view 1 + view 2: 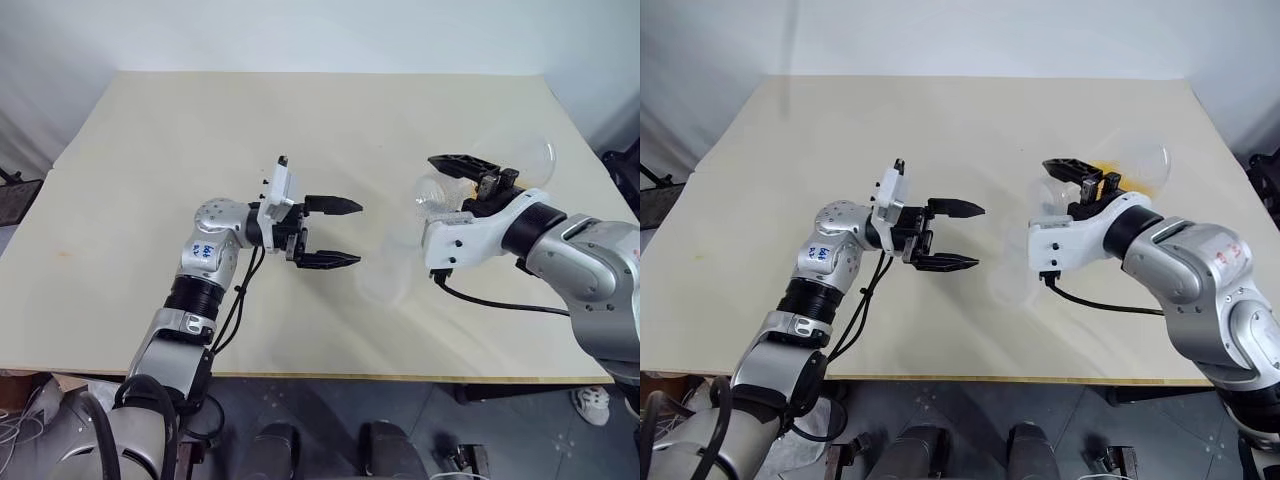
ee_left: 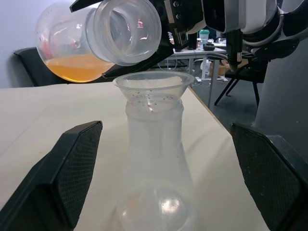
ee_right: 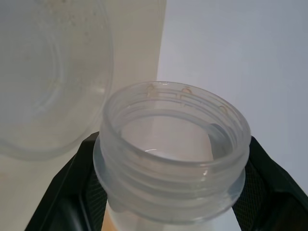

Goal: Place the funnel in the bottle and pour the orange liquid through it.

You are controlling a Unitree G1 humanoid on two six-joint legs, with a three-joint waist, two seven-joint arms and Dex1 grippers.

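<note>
The bottle (image 2: 154,163) stands upright on the table with the funnel (image 2: 153,83) seated in its neck. My left gripper (image 1: 345,233) is open and level, one finger on each side of the bottle and just short of it, touching nothing. My right gripper (image 1: 470,178) is shut on the neck of a second clear flask (image 3: 175,144), which is tipped on its side. That flask's mouth (image 2: 127,28) hangs just above the funnel's rim. The orange liquid (image 2: 77,67) lies pooled in the flask's round belly, and none shows in the funnel or the bottle.
The beige table (image 1: 200,150) stretches far to the left and back. Its front edge runs close below both arms. A black cable (image 1: 500,300) trails from my right wrist over the tabletop. A dark chair (image 1: 625,175) stands past the right edge.
</note>
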